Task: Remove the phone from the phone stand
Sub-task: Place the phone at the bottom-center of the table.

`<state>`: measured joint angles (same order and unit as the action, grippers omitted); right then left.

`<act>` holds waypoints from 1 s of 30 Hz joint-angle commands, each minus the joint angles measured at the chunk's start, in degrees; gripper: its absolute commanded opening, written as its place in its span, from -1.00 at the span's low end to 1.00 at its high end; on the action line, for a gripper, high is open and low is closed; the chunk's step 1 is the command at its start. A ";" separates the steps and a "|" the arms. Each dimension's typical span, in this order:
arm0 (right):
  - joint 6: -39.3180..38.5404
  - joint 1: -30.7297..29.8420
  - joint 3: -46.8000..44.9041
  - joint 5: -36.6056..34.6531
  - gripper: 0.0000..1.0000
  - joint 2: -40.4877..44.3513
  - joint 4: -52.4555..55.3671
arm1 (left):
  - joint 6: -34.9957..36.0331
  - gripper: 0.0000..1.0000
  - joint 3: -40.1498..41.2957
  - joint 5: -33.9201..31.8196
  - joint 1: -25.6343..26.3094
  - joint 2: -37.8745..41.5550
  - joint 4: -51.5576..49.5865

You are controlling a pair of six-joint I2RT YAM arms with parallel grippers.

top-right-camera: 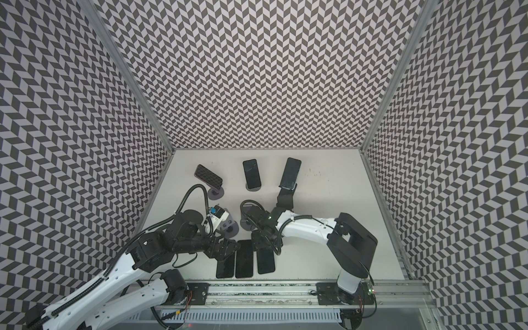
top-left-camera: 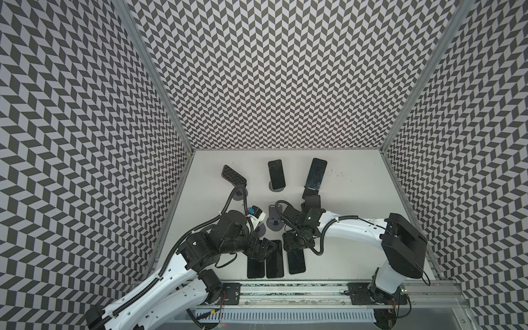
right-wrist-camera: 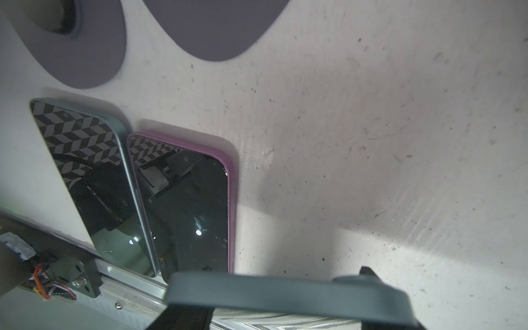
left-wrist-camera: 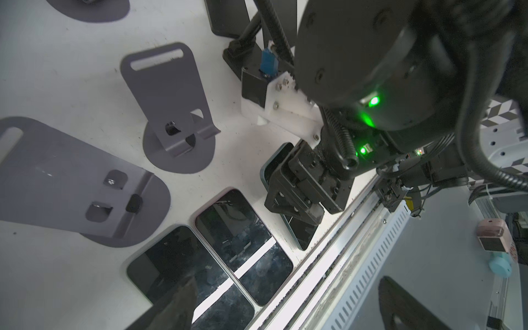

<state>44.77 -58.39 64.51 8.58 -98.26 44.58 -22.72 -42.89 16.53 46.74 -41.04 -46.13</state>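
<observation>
Three phones stand on phone stands at the back: a pattern-reflecting one (top-left-camera: 233,176), a middle one (top-left-camera: 276,174) and a right one (top-left-camera: 315,174). Three more phones lie side by side at the front. My right gripper (top-left-camera: 294,246) is shut on the far end of the rightmost of them, a teal-edged phone (top-left-camera: 296,261); its edge (right-wrist-camera: 285,288) crosses the jaws in the right wrist view. It sits low by the table. My left gripper (top-left-camera: 262,248) hangs open over the leftmost flat phone (left-wrist-camera: 183,271), holding nothing.
Empty grey stands (left-wrist-camera: 174,120) (left-wrist-camera: 71,183) sit mid-table between the two rows. A purple-cased phone (right-wrist-camera: 194,205) lies right beside the held one. The metal rail (top-left-camera: 285,288) runs along the front edge. Patterned walls enclose three sides.
</observation>
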 commanded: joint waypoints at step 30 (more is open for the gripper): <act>3.65 -0.63 -0.69 5.39 -0.09 -2.31 -1.62 | 1.57 0.99 1.50 -0.86 0.06 1.97 -2.25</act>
<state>46.89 -58.41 64.53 13.30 -100.53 44.66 -21.10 -41.91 16.58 46.74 -40.03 -47.75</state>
